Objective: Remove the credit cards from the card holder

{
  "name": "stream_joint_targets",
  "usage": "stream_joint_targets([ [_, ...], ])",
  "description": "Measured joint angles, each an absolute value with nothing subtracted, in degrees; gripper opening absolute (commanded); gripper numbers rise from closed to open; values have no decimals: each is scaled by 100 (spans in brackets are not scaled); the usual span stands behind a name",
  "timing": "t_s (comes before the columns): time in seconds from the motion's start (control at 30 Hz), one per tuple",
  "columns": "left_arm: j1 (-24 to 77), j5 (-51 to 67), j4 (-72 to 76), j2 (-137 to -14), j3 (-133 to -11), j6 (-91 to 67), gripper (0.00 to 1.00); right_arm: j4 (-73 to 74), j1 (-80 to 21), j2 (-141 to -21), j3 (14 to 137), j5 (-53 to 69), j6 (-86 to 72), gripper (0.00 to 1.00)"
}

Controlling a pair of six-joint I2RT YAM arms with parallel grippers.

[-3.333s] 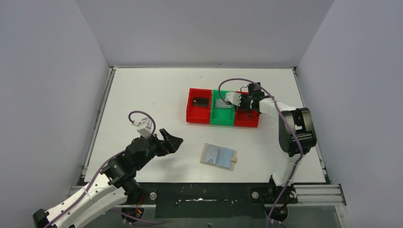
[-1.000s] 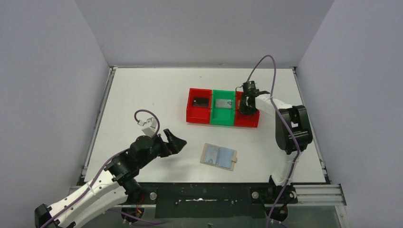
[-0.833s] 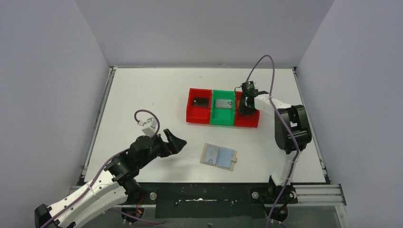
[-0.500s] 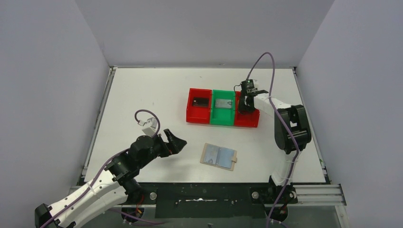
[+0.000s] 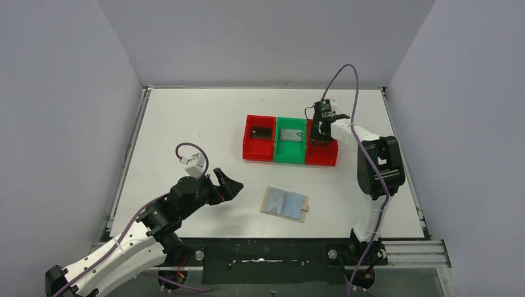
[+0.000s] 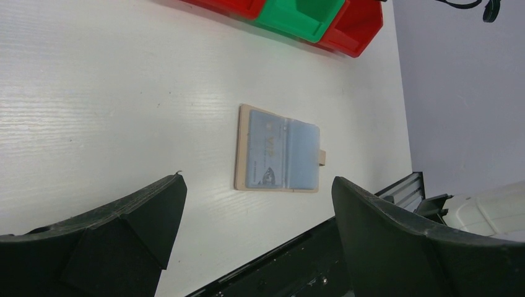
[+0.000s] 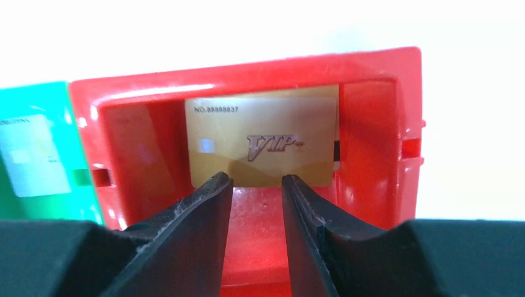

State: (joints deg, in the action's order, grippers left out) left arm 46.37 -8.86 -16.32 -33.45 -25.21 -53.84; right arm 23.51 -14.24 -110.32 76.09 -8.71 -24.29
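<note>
Top view and both wrist views. The table (image 5: 186,124) carries three trays in a row, touching side by side, a little right of its middle and nearer the far edge than the near one.

(a) My right gripper (image 7: 255,180) hangs over the right red tray (image 5: 328,158), at the end of the row nearest the table's right edge. The jaws stand a narrow gap apart and have hold of nothing: the red tray floor shows between the fingertips. Just beyond the tips the gold card (image 7: 263,142) lies flat on that floor, face up, against the tray's far wall.

(b) The green tray (image 5: 290,154), the middle of the row, holds a pale card (image 5: 290,134) lying flat. The left red tray (image 5: 257,151) holds a dark card (image 5: 261,132), also flat.

(c) The card holder (image 5: 285,203) lies spread open on the table close to the near edge, about midway along it and well apart from the trays. Its pale blue-grey panels face up, and its closure tab points toward the right edge. Faint lettering shows on one panel; whether a card sits under it I cannot tell.

(d) My left gripper (image 5: 224,184) hovers above bare table to the left of the card holder. Its jaws are spread wide and empty, and they touch nothing.
</note>
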Motion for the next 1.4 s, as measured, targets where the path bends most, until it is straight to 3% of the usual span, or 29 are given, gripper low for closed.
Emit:
stream_joint_targets([
  [0.17, 4637, -873, -1632, -3352, -2521, -5391, 90, 2285, -1424, -11034, 7789, -923, -2386, 38],
  [0.23, 4637, -869, -1632, -3356, -2521, -5398, 90, 2311, -1426, -11030, 7789, -921, -2381, 44],
  [0.43, 4637, -869, -1636, -3356, -2521, -5404, 90, 2451, -1697, -10392, 7524, -1162, -2392, 72],
  [0.53, 4637, -886, -1638, -3328, -2519, -5435, 91, 2394, -2018, -9539, 7168, -1291, -2510, 90],
  [0.63, 4637, -961, -1634, -3227, -2480, -5485, 93, 2053, -2261, -8331, 6412, -1076, -2926, 99],
  [0.83, 4626, -1188, -1671, -3107, -2471, -5505, 95, 1529, -2189, -6547, 4744, -602, -4082, 98],
  [1.0, 4602, -1337, -1811, -3059, -2471, -5557, 95, 1848, -3177, -6143, 4132, -862, -4790, 100],
  [1.1, 4600, -1391, -1900, -3026, -2471, -5640, 95, 2069, -4040, -6152, 4123, -1201, -5192, 92],
  [1.23, 4600, -1428, -1911, -3006, -2469, -5699, 95, 2287, -5183, -6423, 4123, -1605, -5852, 71],
  [1.4, 4600, -1433, -1911, -3111, -2469, -5704, 94, 2377, -5843, -7223, 4123, -1778, -6447, 61],
])
